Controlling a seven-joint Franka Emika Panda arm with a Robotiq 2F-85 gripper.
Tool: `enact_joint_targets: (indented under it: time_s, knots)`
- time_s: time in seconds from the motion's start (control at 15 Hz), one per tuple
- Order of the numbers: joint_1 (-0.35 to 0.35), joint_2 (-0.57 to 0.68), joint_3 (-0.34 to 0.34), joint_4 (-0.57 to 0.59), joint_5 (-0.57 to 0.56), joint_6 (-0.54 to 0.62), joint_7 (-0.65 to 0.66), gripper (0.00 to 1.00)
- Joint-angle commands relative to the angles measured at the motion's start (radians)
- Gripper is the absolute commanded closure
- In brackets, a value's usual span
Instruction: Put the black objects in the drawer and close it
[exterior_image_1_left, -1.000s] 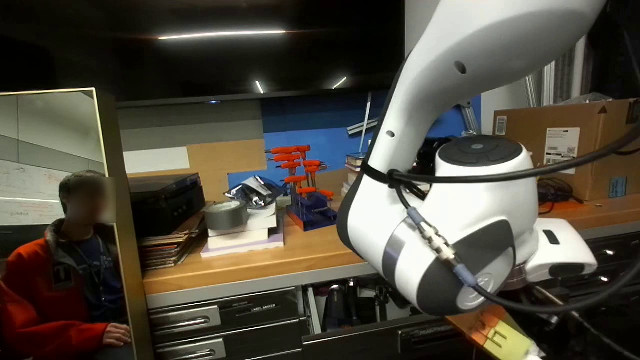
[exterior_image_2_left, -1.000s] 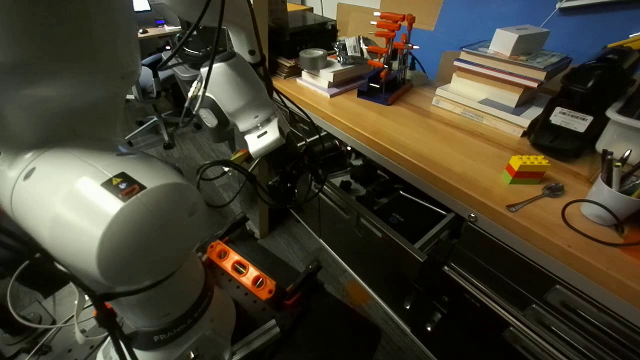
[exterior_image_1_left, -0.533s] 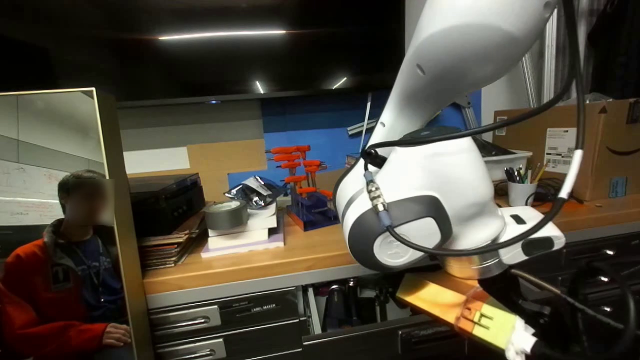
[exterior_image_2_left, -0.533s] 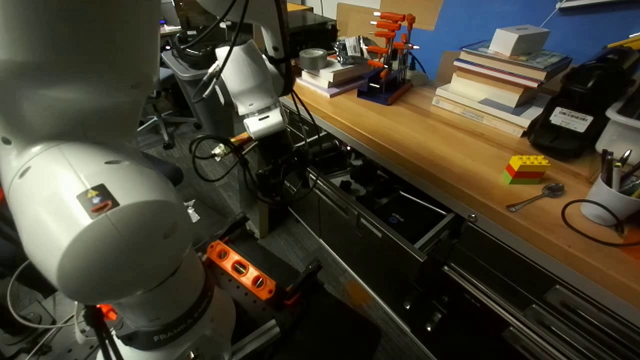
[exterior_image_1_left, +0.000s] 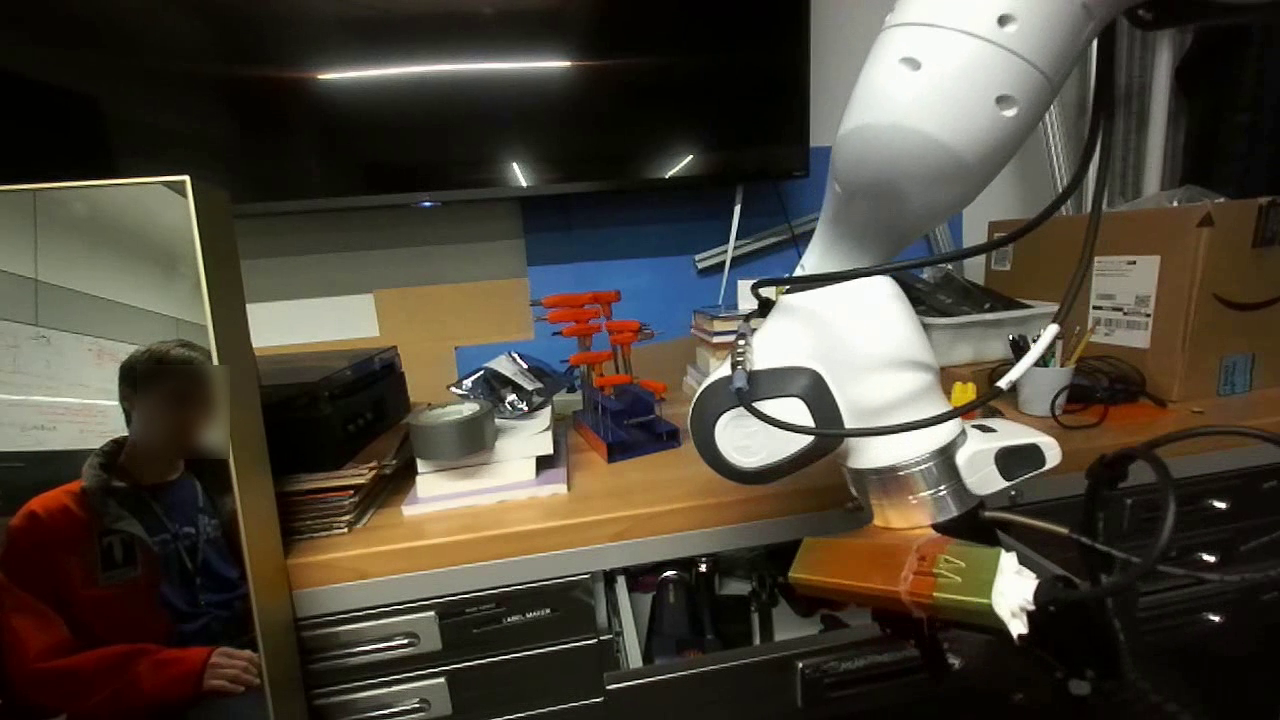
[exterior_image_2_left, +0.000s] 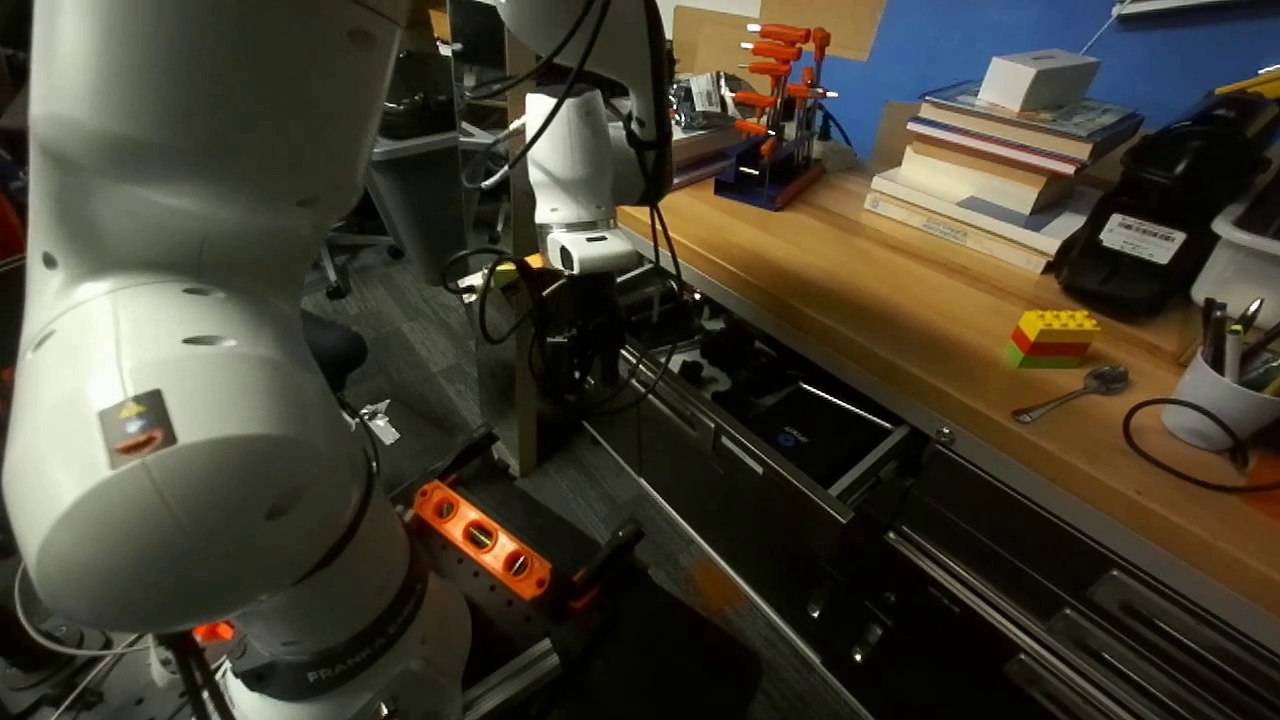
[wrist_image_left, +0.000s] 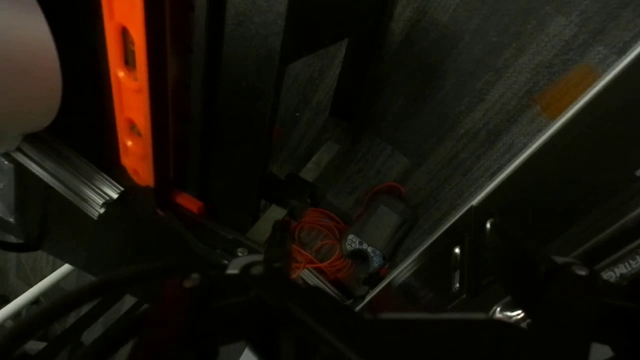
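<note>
Step in hand, as I judged it: closing. Drawer (exterior_image_2_left: 775, 481) stood open; black objs. (exterior_image_2_left: 728, 348) prob. lay inside. Gripper (exterior_image_2_left: 582, 378) hung just outside drawer front — contact unclear; jaws wide open. Next move called for aligning w/ front, then a straight push — no grasp req'd. Bench (exterior_image_2_left: 800, 252) above bore books (exterior_image_2_left: 985, 165), bricks (exterior_image_2_left: 1052, 345), spoon (exterior_image_2_left: 1066, 397), etc.; wall screen (exterior_image_1_left: 480, 120) behind.

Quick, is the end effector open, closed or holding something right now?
End effector: open, holding nothing.
</note>
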Motion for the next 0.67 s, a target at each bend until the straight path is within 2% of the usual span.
enact_joint_targets:
  time_s: [0.0,0.33,0.6]
  knots:
    - [-0.086,0.126,0.054,0.092,-0.002,0.113,-0.072,0.00]
    - [-0.154,0.248,0.088,0.137,-0.015,0.137,-0.103,0.00]
    - [-0.157,0.258,0.068,0.155,-0.005,0.065,-0.132,0.00]
